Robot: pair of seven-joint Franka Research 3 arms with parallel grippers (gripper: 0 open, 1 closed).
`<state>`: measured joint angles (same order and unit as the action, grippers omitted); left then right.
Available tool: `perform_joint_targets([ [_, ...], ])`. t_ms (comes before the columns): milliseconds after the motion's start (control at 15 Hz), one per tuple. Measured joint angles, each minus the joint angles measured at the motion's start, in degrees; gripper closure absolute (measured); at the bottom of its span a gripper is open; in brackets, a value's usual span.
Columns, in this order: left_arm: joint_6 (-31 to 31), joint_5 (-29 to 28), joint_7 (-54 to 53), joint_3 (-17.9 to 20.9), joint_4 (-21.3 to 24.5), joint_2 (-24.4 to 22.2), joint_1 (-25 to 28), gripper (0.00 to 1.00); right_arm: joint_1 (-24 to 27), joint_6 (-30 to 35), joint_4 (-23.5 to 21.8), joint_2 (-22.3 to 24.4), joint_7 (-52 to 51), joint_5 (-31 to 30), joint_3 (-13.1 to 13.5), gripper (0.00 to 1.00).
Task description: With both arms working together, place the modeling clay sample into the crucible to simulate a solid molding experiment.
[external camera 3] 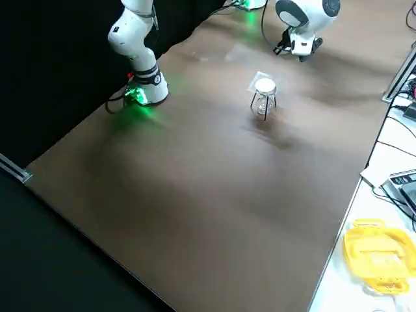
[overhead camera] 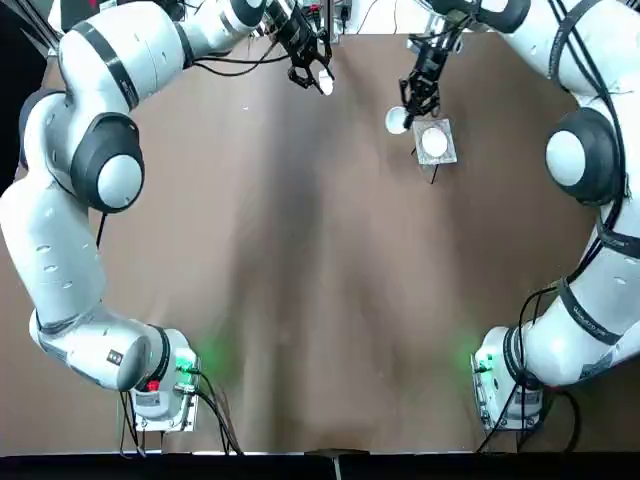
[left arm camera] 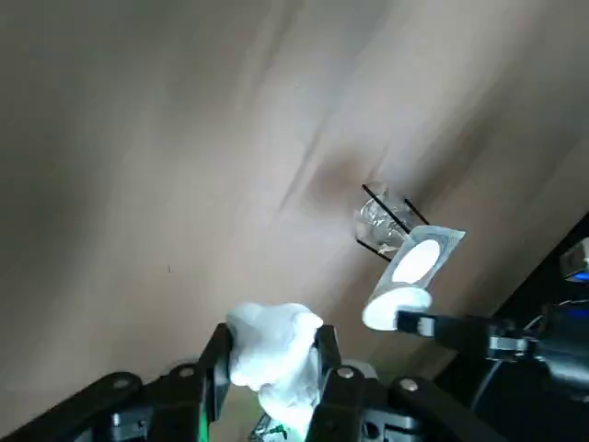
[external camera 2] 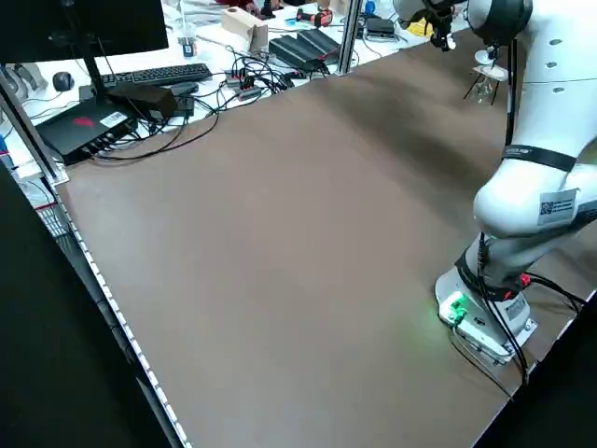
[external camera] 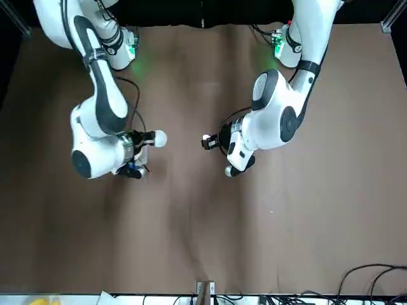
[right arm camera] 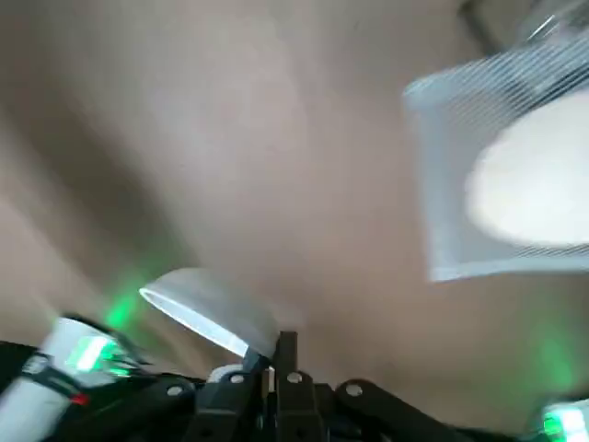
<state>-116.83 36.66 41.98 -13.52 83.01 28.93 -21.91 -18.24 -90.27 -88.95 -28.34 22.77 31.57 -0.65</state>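
Note:
My left gripper (overhead camera: 318,78) is at the far side of the table, left of centre, shut on the modeling clay sample (overhead camera: 326,86). In the left wrist view the clay sample (left arm camera: 271,354) is a whitish irregular lump squeezed between the two fingers. To its right, my right gripper (overhead camera: 410,108) is shut on the rim of the crucible (overhead camera: 397,120), a small round white cup held above the table. The right wrist view shows the crucible (right arm camera: 207,311) tilted, its edge pinched. A gap of bare table separates the clay from the cup.
A square grey mesh plate (overhead camera: 446,152) with a white round centre stands on thin dark legs just right of the crucible. Brown tabletop (overhead camera: 320,280) stretches toward the arm bases. Cables, a keyboard and boxes lie beyond the table's far edge.

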Motion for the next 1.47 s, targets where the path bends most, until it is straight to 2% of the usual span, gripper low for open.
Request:
perform_joint_targets([
  [267,0.0,0.0,1.9,0.0,-0.1,0.0,-0.2,0.59,-4.5,-1.8,5.5,-3.6,11.4,2.8,-0.3,0.94],
  [600,-0.1,0.1,6.7,-0.1,-0.1,1.8,-3.3,0.59,-9.0,-6.9,6.7,-4.9,15.3,6.1,-0.4,0.94],
  [1000,-0.4,0.1,9.7,0.0,-0.1,2.6,-3.7,0.59,-9.2,-7.0,7.0,-5.0,15.2,7.9,-0.4,0.94],
  [1467,-4.9,0.1,16.5,0.0,-0.2,3.9,-4.7,0.54,-9.2,-7.0,7.4,-5.0,14.1,10.1,-0.3,0.94],
])
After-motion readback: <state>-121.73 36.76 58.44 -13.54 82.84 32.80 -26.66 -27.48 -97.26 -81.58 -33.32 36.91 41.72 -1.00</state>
